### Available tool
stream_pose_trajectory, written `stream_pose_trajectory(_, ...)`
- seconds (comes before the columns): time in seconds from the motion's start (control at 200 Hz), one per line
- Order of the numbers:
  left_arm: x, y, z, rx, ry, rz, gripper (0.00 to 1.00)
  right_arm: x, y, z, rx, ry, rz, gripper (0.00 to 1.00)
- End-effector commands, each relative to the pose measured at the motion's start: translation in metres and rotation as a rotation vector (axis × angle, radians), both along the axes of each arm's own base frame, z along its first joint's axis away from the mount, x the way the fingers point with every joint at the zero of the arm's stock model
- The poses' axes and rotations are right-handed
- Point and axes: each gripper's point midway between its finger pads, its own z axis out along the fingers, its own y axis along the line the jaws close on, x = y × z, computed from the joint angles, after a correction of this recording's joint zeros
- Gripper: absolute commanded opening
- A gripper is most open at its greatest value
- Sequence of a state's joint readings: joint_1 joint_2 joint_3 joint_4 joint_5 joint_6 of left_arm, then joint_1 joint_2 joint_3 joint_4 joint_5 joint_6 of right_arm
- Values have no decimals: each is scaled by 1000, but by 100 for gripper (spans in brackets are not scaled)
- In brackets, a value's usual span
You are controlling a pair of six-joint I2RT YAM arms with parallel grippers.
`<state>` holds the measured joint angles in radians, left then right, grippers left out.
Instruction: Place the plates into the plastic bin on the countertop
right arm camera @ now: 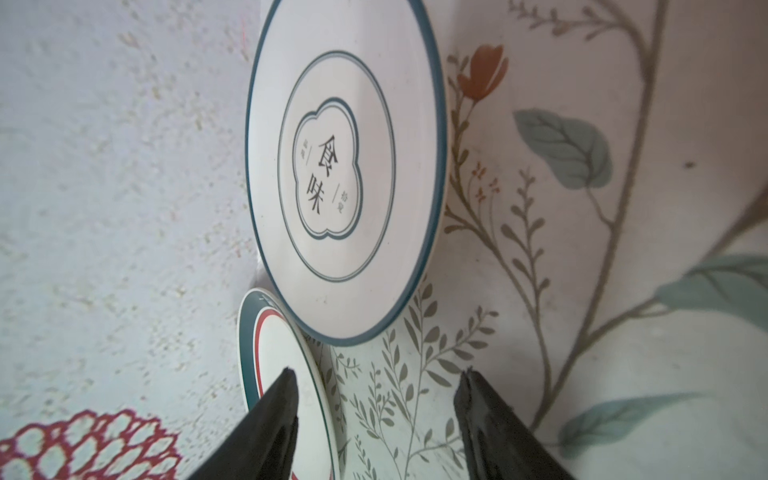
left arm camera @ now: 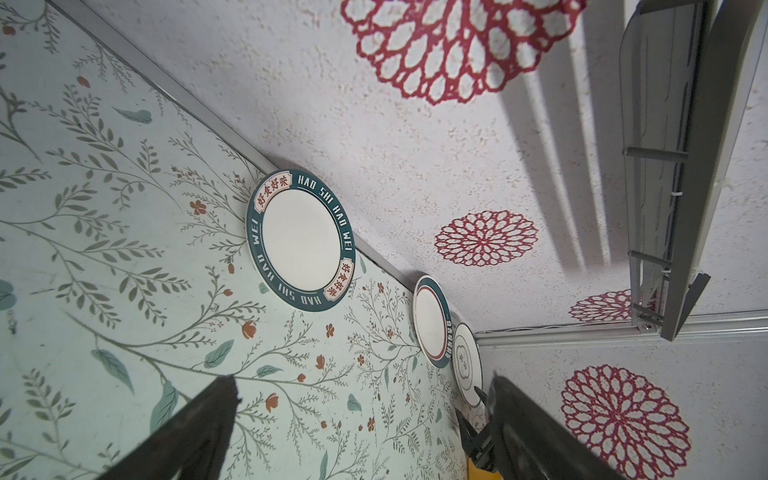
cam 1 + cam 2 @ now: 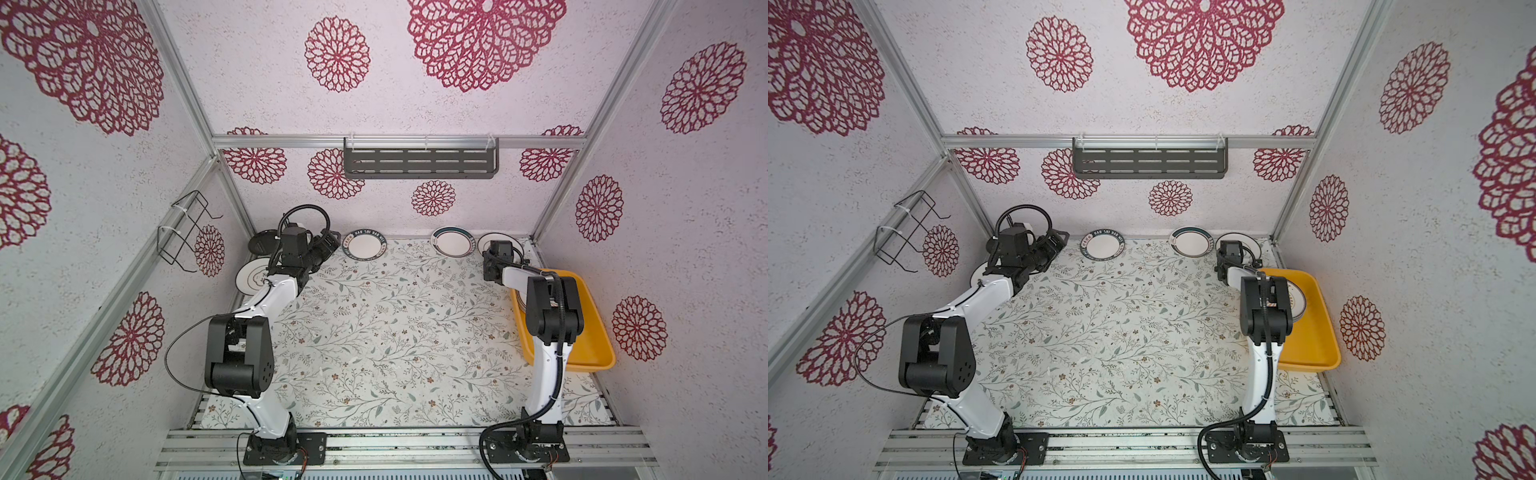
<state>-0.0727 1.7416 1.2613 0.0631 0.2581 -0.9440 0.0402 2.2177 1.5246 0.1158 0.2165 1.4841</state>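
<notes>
Right gripper [image 1: 378,374] shown parted, empty, at far right corner of countertop [image 3: 395,332]; line-motif plate [image 1: 345,166] seen straight ahead of fingertips, teal-red plate [image 1: 278,332] beside one finger; plastic bin [image 3: 1312,345] set along right edge; left gripper [image 2: 363,380] shown agape, farther off.

- Bin [image 3: 598,332] on the bench's [image 3: 395,332] right side, a plate [image 3: 1298,301] in it, perhaps stacked.
- Back edge, left to right: lettered plate [image 3: 365,245], second plate [image 3: 453,246], third plate [image 1: 345,166].
- Back-left corner: far plate [image 3: 258,245], near plate [image 3: 248,277] before it.
</notes>
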Motion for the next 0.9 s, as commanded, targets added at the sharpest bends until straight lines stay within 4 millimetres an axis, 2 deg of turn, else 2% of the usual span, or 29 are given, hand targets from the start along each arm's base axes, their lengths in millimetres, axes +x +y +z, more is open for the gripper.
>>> stream_pose_trajectory(0.0, 1, 1, 9, 1, -31, -7, 97, 6, 3, 23, -24, -32, 26, 66)
stream_pose_trajectory(0.18, 2, 1, 10, 2, -34, -7, 97, 9, 4, 27, -13, -50, 26, 69)
stream_pose_trajectory(0.465, 1, 2, 10, 3, -32, -3, 97, 10, 4, 20, 27, -44, -11, 69)
stream_pose_trajectory(0.711, 1, 4, 8, 3, -26, 4, 97, 9, 0, 5, 58, -19, -53, 69)
stream_pose_trajectory(0.896, 1, 4, 7, 4, -19, 6, 97, 3, -7, -14, 95, 14, -111, 65)
